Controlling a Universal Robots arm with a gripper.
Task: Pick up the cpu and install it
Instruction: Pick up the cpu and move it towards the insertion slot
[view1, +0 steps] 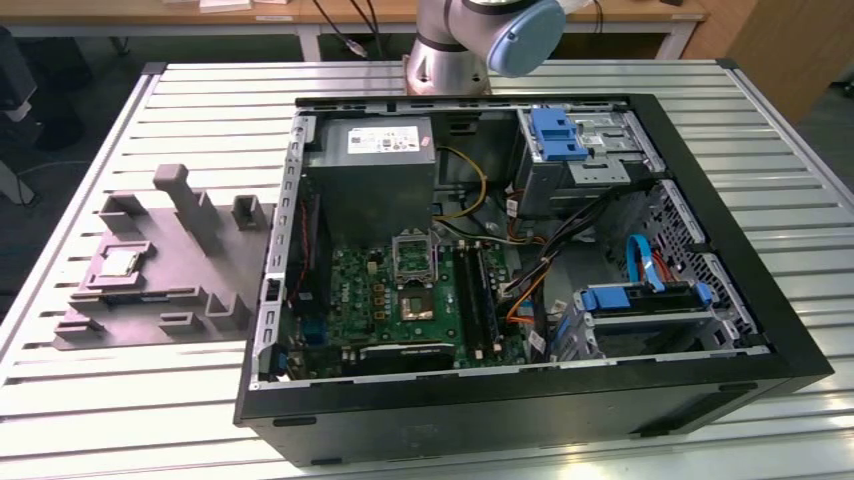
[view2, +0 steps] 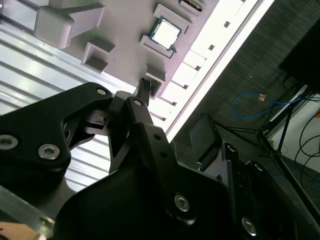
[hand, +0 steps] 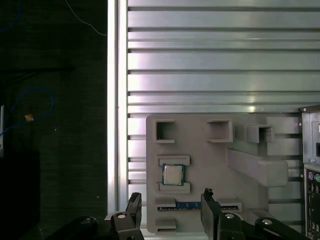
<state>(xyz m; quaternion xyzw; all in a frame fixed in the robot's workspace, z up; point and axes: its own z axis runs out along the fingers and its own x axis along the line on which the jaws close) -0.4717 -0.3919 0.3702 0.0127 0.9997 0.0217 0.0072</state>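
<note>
The cpu (hand: 172, 174) is a small square chip with a silvery top. It lies flat in a pocket of the grey fixture plate (hand: 210, 155) on the slatted table. In the exterior view the cpu (view1: 118, 263) sits on that plate (view1: 147, 290), to the left of the open computer case (view1: 534, 400). My gripper (hand: 170, 198) hangs open above the plate, with one black fingertip (hand: 134, 200) on either side and nothing between them. In the second wrist view the gripper (view2: 172, 107) is clear of the cpu (view2: 165, 34). The motherboard socket (view1: 414, 250) lies inside the case.
The case holds a grey power-supply box (view1: 380, 160), black memory sticks (view1: 474, 290), cables and blue drive cages (view1: 641, 300). The arm's base (view1: 467, 40) stands behind the case. Raised blocks (hand: 257, 167) stick up from the fixture plate. The table edge (hand: 112, 100) drops to dark floor.
</note>
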